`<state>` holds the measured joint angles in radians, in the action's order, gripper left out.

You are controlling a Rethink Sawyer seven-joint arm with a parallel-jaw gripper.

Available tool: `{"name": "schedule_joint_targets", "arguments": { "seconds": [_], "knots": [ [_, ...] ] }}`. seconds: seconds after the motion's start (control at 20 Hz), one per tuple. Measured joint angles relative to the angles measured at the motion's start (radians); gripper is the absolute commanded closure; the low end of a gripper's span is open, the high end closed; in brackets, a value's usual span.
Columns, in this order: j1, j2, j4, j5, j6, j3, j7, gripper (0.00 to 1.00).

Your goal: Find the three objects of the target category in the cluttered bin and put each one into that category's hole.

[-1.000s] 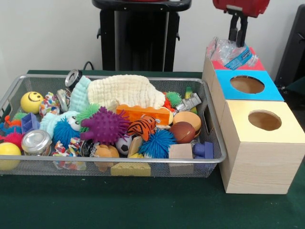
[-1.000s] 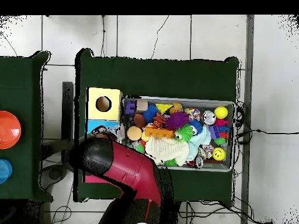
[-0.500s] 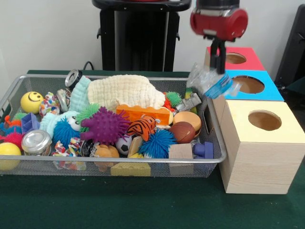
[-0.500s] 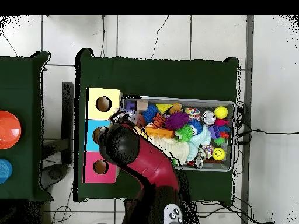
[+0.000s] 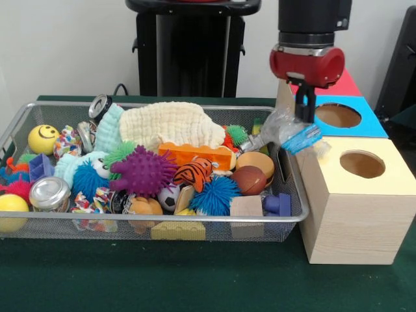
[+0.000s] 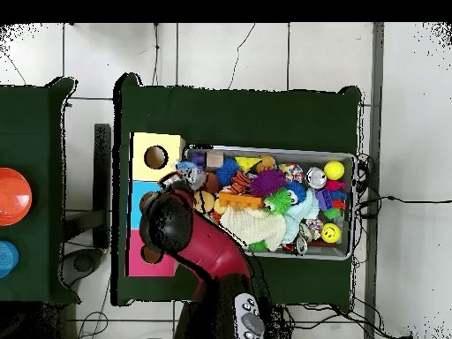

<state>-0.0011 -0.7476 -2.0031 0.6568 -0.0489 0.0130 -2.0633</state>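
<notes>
Now pincer [image 5: 305, 118] pinching crumpled plastic bottle [image 5: 286, 133], long axis roughly level, above bin [image 5: 195, 224] edge.

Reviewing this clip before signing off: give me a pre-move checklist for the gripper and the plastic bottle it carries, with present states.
1. Grip: gripper shut on the crumpled plastic bottle, which hangs below it: ok.
2. Bottle over a hole: it hangs between the wire bin and the yellow box, over no hole: not ok.
3. Yellow hole open: ok.
4. Blue hole open: ok.
5. Red hole open, partly hidden by the arm: ok.
6. Bottle clear of the bin's rim: cannot tell.
</notes>
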Motion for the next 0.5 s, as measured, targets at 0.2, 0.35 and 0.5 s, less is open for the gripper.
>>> {"name": "schedule_joint_targets", "arguments": {
  "seconds": [0.2, 0.35, 0.5],
  "knots": [
    [0.057, -0.007, -0.007, 0.015, -0.013, 0.016, 0.0, 1.0],
    [0.128, -0.01, -0.004, 0.024, -0.075, 0.04, -0.009, 1.0],
    [0.187, -0.013, 0.007, 0.023, -0.173, 0.073, -0.035, 1.0]
  ]
}}
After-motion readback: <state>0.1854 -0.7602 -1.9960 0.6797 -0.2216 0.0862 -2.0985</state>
